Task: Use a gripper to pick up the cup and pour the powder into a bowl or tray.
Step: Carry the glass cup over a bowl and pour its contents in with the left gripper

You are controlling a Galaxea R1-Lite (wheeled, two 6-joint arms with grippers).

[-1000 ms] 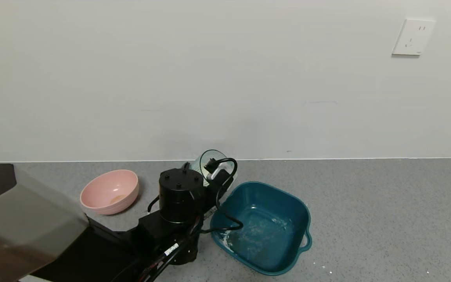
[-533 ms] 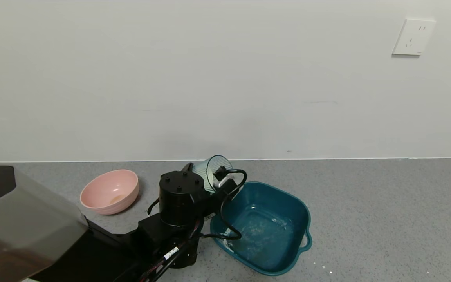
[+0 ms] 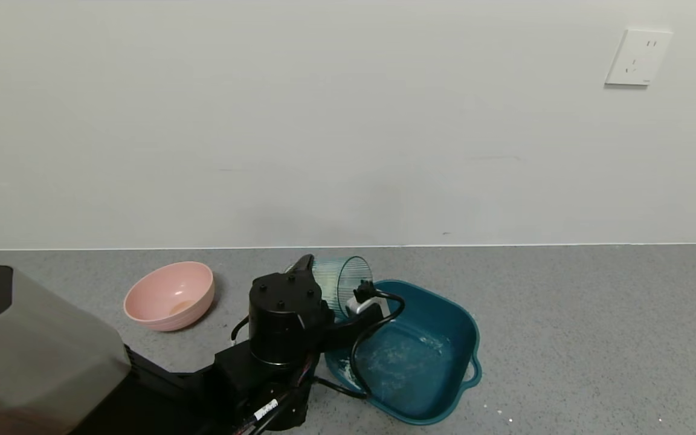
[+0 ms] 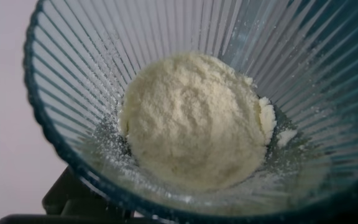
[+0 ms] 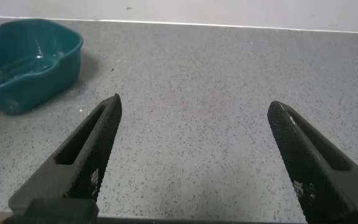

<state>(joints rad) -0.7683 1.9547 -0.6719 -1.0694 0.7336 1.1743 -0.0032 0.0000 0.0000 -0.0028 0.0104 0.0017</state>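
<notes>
My left gripper (image 3: 348, 302) is shut on the clear ribbed cup (image 3: 341, 281) and holds it tipped on its side, mouth toward the dark teal basin (image 3: 447, 302), over the basin's near-left rim. In the left wrist view the cup's wall (image 4: 73, 93) fills the picture, with a cream heap of powder (image 4: 191, 121) lying inside at its bottom. A thin film of white powder (image 3: 396, 356) lies on the basin floor. My right gripper (image 5: 194, 104) is open and empty above bare table top, with the basin (image 5: 23, 62) some way off.
A round pink bowl (image 3: 170, 296) stands left of my left arm. A white wall with a socket (image 3: 638, 57) runs behind. The grey speckled table top stretches right of the basin, with a few white specks (image 3: 508, 417) on it.
My left gripper has turned almost in place, and the cup has tipped further over, its mouth now turned toward the basin.
</notes>
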